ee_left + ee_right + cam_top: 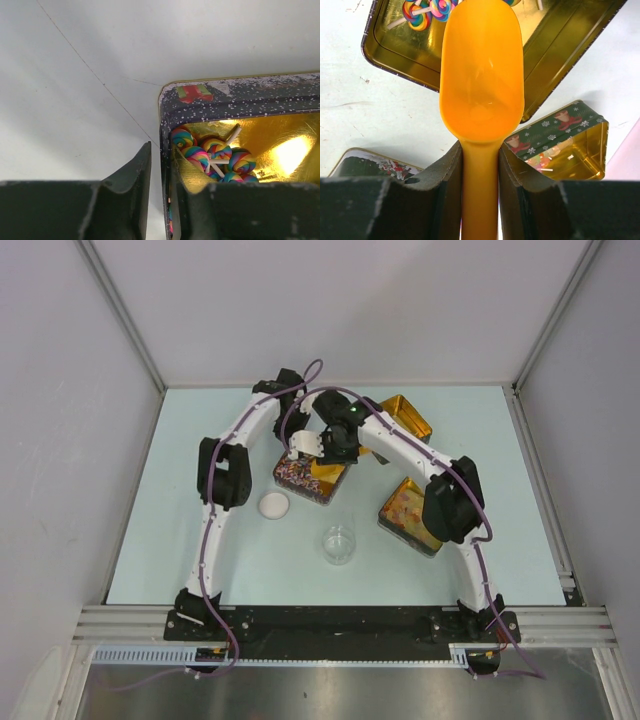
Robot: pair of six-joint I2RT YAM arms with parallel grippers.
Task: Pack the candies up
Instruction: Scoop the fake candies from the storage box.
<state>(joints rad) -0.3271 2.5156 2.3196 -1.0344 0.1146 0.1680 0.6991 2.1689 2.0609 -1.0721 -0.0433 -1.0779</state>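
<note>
1. Orange plastic scoop [481, 75]: bowl empty. It fills the centre of the right wrist view and hangs over the tin, with its handle running down to the bottom edge.
2. Right hand [480, 155]: black fingers pressed against both sides of the scoop handle, gripping it.
3. Tin [560, 45]: gold inside, dark and speckled outside, top open. It lies across the top of the right wrist view and at the centre of the top view, standing on the bench.
4. Candies [215, 156]: rainbow-swirled lollipops on white sticks, bunched in one corner of the tin. They show right of centre in the left wrist view and at the top left of the right wrist view.
5. Left hand [170, 175]: fingers partly apart and astride the tin's near wall, one outside and one inside. A strip of bench shows between the outer finger and the wall, and nothing is gripped.
6. Green tin [555, 125]: festive print, gold inside. It sits at the lower right of the right wrist view, close beside the tin.
7. Third tin [370, 162]: lower left of the same view, with only a printed corner showing.
8. Jar [339, 543]: clear, below centre of the top view, apart from the tins.
9. White disc [273, 505]: left of the jar, near the tin.
10. Bench [180, 540]: pale, carrying all of the above.
</note>
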